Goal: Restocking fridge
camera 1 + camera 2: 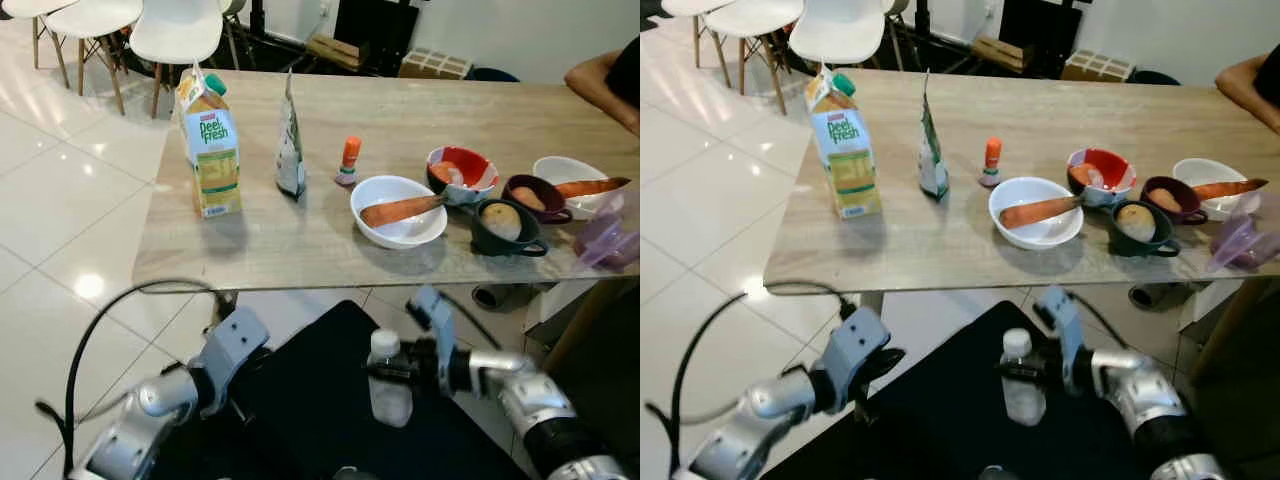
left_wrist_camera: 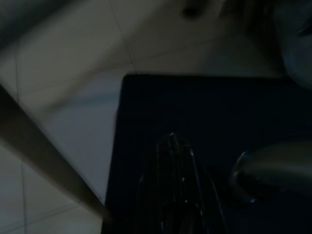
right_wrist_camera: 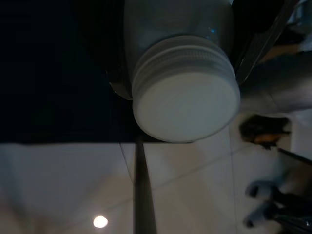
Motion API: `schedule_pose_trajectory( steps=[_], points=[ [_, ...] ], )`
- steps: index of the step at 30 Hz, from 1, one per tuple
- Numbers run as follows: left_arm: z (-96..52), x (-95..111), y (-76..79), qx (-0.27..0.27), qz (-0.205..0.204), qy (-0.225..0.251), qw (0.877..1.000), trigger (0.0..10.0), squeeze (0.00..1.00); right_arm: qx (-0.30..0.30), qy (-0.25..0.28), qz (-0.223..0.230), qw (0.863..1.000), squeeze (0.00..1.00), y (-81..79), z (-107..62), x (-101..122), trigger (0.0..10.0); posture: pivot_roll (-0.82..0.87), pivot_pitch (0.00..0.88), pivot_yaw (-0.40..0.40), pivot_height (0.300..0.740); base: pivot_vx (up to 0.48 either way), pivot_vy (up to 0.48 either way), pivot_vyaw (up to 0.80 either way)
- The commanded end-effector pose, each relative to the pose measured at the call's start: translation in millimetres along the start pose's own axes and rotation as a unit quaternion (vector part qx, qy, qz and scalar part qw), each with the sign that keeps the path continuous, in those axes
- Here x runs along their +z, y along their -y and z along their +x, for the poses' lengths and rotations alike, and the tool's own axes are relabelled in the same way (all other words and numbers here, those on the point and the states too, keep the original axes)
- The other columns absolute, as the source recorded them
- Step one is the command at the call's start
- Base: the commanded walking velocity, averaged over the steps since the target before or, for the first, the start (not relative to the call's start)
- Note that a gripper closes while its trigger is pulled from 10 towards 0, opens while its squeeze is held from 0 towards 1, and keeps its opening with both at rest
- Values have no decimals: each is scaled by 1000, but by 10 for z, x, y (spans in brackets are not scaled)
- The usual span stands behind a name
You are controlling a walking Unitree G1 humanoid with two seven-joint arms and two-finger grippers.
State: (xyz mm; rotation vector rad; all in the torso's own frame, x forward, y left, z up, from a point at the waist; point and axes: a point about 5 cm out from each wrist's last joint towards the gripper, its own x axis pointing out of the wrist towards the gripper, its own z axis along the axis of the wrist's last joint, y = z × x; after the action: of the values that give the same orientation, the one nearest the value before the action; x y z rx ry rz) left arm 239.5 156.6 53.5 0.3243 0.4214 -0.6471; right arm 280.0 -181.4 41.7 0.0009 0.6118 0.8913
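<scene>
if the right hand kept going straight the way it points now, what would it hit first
The right hand, shut on the small bottle, points toward the robot's left, across the black surface. The left hand looks first in line, though depth is unclear.

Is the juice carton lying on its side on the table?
No, the juice carton stands upright near the left end of the table, beside a standing pouch.
</scene>
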Motion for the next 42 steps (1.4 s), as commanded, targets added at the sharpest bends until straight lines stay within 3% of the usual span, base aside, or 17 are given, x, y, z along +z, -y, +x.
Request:
schedule_pose_trajectory(
  steps=[1,3,5,6,7,8,12,18,21,25,29,33,41,42],
  points=[
    [29,-308,-22,66,-47,-32,996,10000,0,-68,-14,19,997,0,63,38,-181,10000,-49,111,-73,740,0,0,0],
    [39,-417,-35,93,-71,-40,992,10000,0,-97,-18,30,995,0,77,68,-249,10000,-49,111,-73,740,0,0,0],
    [47,-668,-66,163,-121,-60,977,10000,0,-157,-43,42,986,0,82,123,-441,10000,-55,114,-77,740,0,0,0],
    [47,-668,-66,163,-121,-60,977,10000,0,-157,-43,42,986,0,82,123,-441,10000,-55,114,-77,740,0,0,0],
    [31,-841,-55,201,-157,-79,964,10000,0,-193,-62,48,978,0,58,152,-587,10000,-64,120,-79,740,0,0,0],
    [5,-1087,54,233,-212,-104,943,10000,0,-254,-93,63,961,0,-8,195,-825,10000,-74,124,-78,740,0,0,0],
    [4,-1181,242,212,-204,-118,948,10000,0,-269,-87,90,955,0,-155,301,-950,10000,-89,128,-73,740,0,0,0],
    [20,-1207,278,236,-206,-113,943,10000,0,-290,-60,130,946,0,-241,398,-972,10000,-79,135,-71,740,0,0,0],
    [32,-1231,236,267,-228,-101,931,10000,0,-299,-42,126,945,0,-257,426,-957,10000,-69,135,-74,740,0,0,0],
    [12,-1241,167,300,-218,-95,924,10000,0,-311,-32,118,942,0,-248,417,-954,10000,-62,130,-74,740,0,0,0],
    [-41,-1271,88,342,-249,-90,902,10000,0,-316,-22,123,940,0,-232,391,-960,10000,-61,116,-77,740,0,0,0],
    [-29,-1256,74,342,-252,-85,901,10000,0,-330,-36,136,934,0,-203,347,-1008,10000,-60,103,-78,740,0,0,0],
    [33,-1267,146,317,-246,-97,911,10000,0,-357,-42,134,923,0,-177,279,-1073,10000,-64,78,-64,740,0,0,0],
    [61,-1273,190,305,-234,-109,917,10000,0,-363,-42,138,920,0,-175,259,-1097,10000,-64,74,-63,740,0,0,-575]
  ],
)
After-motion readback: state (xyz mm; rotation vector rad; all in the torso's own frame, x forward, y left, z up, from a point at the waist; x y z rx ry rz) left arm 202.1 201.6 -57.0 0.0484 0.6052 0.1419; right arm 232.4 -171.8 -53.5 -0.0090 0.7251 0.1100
